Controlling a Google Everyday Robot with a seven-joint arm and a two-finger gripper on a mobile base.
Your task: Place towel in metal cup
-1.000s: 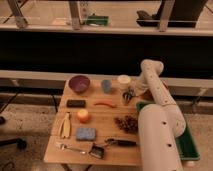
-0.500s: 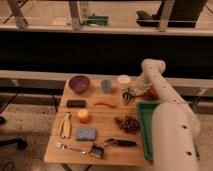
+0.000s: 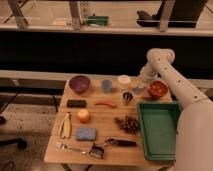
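The metal cup (image 3: 127,98), small, dark grey and dully shiny, stands upright on the wooden table (image 3: 107,112), right of centre. My gripper (image 3: 137,90) hangs just right of and behind the cup, between it and the red-brown bowl (image 3: 158,89). The arm reaches in from the lower right and bends down over the table's back right. A pale patch shows at the gripper. I cannot tell whether it is the towel. No towel shows plainly elsewhere on the table.
A light-blue cup (image 3: 106,86), a white round container (image 3: 124,80) and a purple bowl (image 3: 79,83) stand along the back. A green tray (image 3: 159,127) fills the right front. A red chili (image 3: 105,103), grapes (image 3: 128,123), an orange (image 3: 83,115), a banana (image 3: 65,125), a blue sponge (image 3: 86,133) and utensils lie in front.
The gripper has mainly risen, from low beside the metal cup. The things on the table have not moved.
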